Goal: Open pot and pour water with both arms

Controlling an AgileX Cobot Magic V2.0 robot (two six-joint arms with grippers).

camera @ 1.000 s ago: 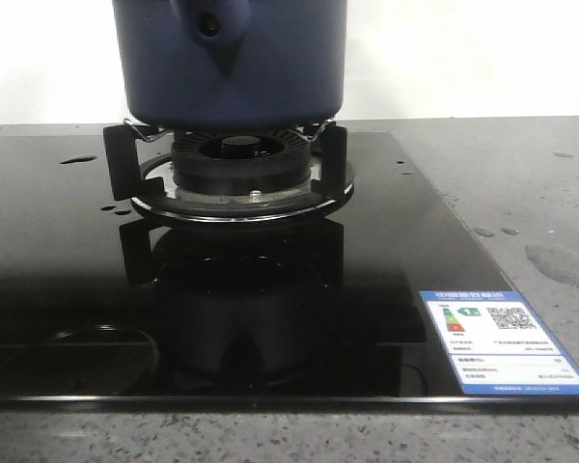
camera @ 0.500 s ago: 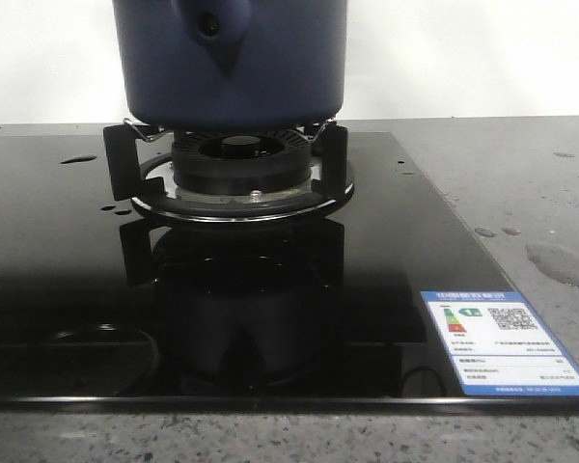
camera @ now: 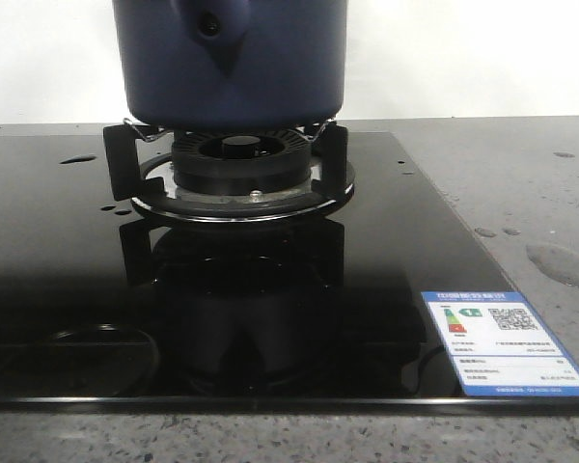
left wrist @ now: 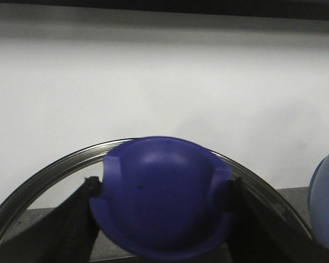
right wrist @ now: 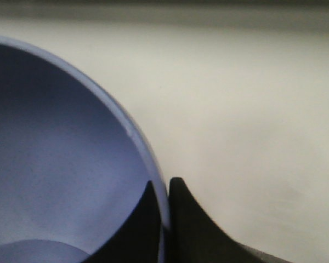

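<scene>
The dark navy pot (camera: 232,58) stands on the gas burner's black stand (camera: 230,169) at the back middle, its handle stub with the round hole (camera: 210,24) facing me; its top is out of view. My left gripper (left wrist: 162,186) is shut on the blue knob (left wrist: 162,208) of a glass lid with a metal rim (left wrist: 55,164), held up before a white wall. My right gripper (right wrist: 163,186) is shut on the rim of a lighter blue bowl (right wrist: 60,164), one finger inside, one outside. Water shows as a puddle (camera: 560,262) and drops on the counter. Neither gripper shows in the front view.
The black glass cooktop (camera: 68,251) carries a few drops (camera: 77,159) at the left and a blue-and-white label (camera: 502,342) at the front right. Speckled grey counter (camera: 521,183) lies to the right. A light blue curved object (left wrist: 326,203) edges the left wrist view.
</scene>
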